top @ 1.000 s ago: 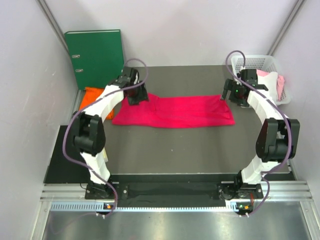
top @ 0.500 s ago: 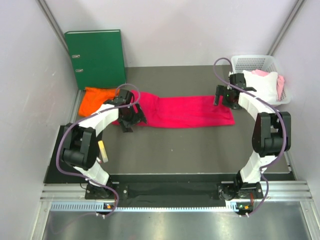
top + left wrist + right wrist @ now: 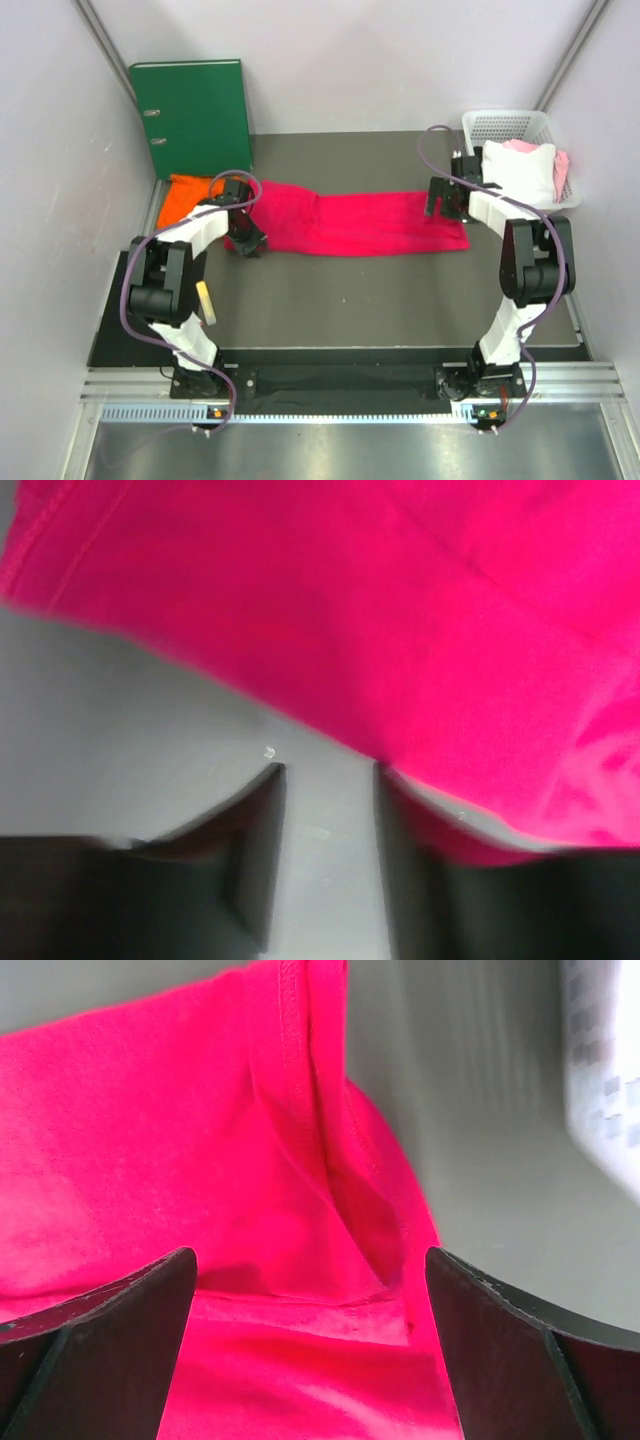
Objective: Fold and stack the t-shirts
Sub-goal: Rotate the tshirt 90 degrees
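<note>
Top view: crimson shirt (image 3: 350, 222) lies flat as a long strip across the far half of the counter (image 3: 350, 300), so each arm gets one end. Orange shirt (image 3: 185, 197) is bunched at the strip's left end, just below the green binder (image 3: 190, 110); parked there for later, I'd guess. Left gripper (image 3: 247, 243) sits low at the strip's near-left corner. Right gripper (image 3: 440, 198) is at the right end, near the basket (image 3: 505, 128) of pale cloth. Left wrist view: jaws a narrow gap apart with nothing between them, over bare counter (image 3: 150, 700) right at the shirt's (image 3: 400, 610) near hem, and cloth laps up against the right-hand finger. Reads as lining up to get under the edge. Right wrist view: right gripper (image 3: 310, 1260) jaws wide apart, straddling the stitched hem and a tuck of the shirt (image 3: 150, 1160), nothing pinched. Likely both corners get pinched together so the strip lifts evenly for the next fold.
</note>
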